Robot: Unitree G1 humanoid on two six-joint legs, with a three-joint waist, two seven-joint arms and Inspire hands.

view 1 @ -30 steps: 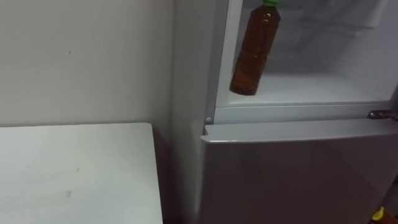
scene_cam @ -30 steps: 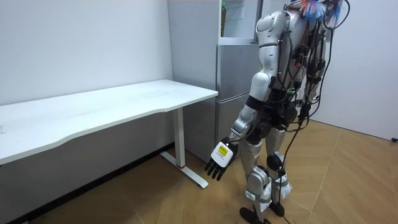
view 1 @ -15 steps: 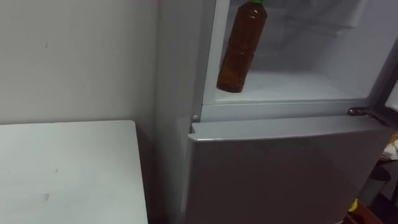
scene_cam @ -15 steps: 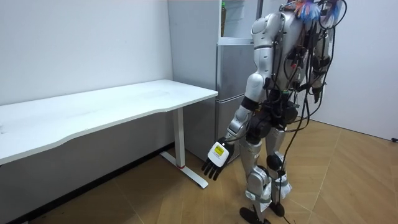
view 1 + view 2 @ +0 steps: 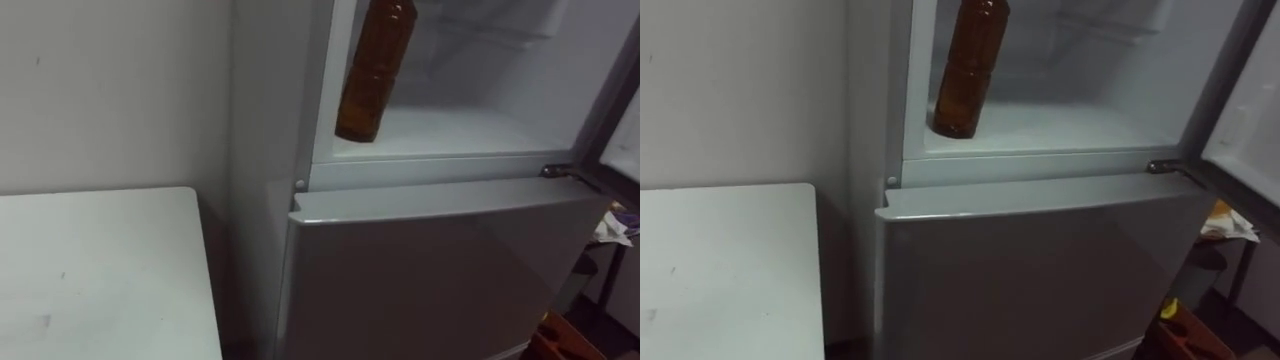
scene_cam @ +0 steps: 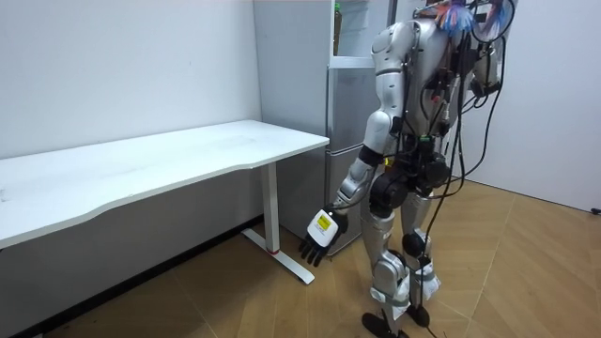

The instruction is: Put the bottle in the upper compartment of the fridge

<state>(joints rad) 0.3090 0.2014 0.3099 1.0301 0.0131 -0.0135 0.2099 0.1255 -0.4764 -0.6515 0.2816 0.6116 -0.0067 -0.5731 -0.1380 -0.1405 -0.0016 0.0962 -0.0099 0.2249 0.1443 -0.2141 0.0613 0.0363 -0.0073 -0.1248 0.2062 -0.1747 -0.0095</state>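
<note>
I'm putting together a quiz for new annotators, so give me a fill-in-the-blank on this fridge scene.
In the fridge, the bottle stands in the ___ compartment. The lower door is ___. The left hand hangs open at the robot's side, holding ___.
Missing words: upper; closed; nothing.

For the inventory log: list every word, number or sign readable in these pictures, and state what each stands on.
No text can be read anywhere.
Bottle in the upper fridge: brown, no lettering legible.
Tag on the back of the left hand: a yellow patch, print too small to read.
Lower fridge door: plain, no lettering or sign.
</note>
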